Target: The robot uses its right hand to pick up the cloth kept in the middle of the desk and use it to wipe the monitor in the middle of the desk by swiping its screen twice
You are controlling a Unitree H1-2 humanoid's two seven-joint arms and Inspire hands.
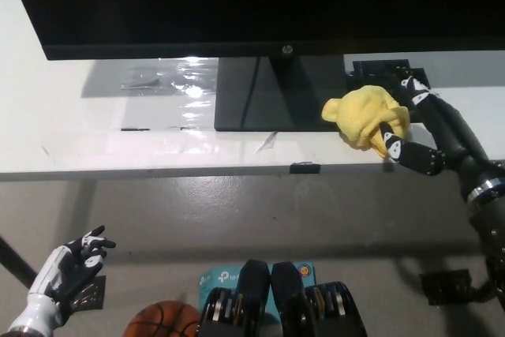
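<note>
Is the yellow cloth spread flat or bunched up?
Bunched: the yellow cloth sits in a rumpled heap beside the monitor's base, with the right hand at its edge.

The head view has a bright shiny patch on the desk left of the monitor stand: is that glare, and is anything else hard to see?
In the head view, yes: glare bounces off clear plastic on the white desk. The monitor screen is plain black, showing no detail. The black right hand at the yellow cloth blends into dark items behind it. The white left hand rests low left, dimmer but clear.
</note>
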